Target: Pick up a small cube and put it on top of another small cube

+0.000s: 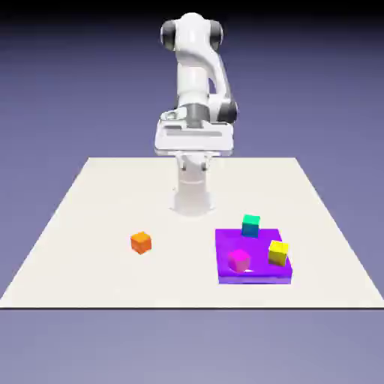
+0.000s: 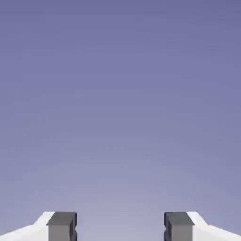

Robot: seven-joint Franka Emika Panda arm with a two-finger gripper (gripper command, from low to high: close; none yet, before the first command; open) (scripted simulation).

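While the arm (image 1: pixel 196 82) stands folded at the bench's (image 1: pixel 90 225) twelve o'clock edge, the hand (image 2: pixel 120 226) (fingers apart, empty) faces backdrop only.

Flat purple slab (image 1: pixel 225 271) on pale table (image 1: pixel 90 225), near the exterior view's right front edge.

Exterior view: I look down from across the table (image 1: pixel 90 225), arm (image 1: pixel 196 82) at 12 o'clock, whole tabletop framed, fairly distant. Hand view: I see only backdrop past two fingertips (image 2: pixel 62 226) at 6 o'clock. The views share no tabletop.
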